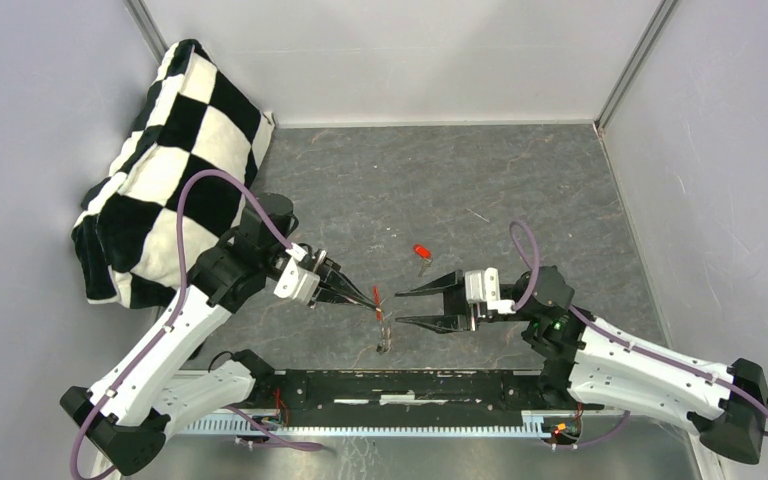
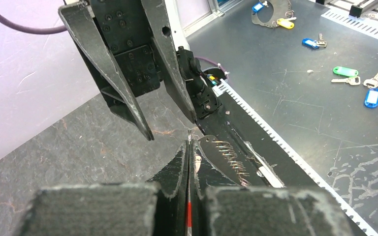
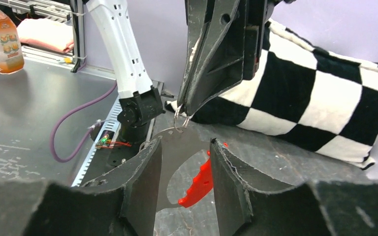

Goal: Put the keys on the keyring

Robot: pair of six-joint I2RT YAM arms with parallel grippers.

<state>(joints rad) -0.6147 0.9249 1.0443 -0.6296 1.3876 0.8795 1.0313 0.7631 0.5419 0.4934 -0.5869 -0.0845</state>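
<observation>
My left gripper (image 1: 368, 298) is shut on the keyring (image 1: 378, 303) and holds it above the table. In the left wrist view its jaws (image 2: 189, 143) pinch the ring edge-on, with a red sliver (image 2: 189, 214) between them and the grey toothed arc (image 2: 229, 158) beside. My right gripper (image 1: 400, 307) is open, its fingertips just short of the hanging keyring. In the right wrist view (image 3: 184, 145) the grey arc (image 3: 170, 162) and red band (image 3: 197, 184) hang between the fingers. The red-headed key (image 1: 421, 251) lies on the table behind. The black-headed key is not visible.
A black-and-white checkered cushion (image 1: 175, 160) leans in the back left corner, also in the right wrist view (image 3: 325, 88). The arms' black base rail (image 1: 400, 390) runs along the near edge. White walls enclose the grey table (image 1: 520, 190).
</observation>
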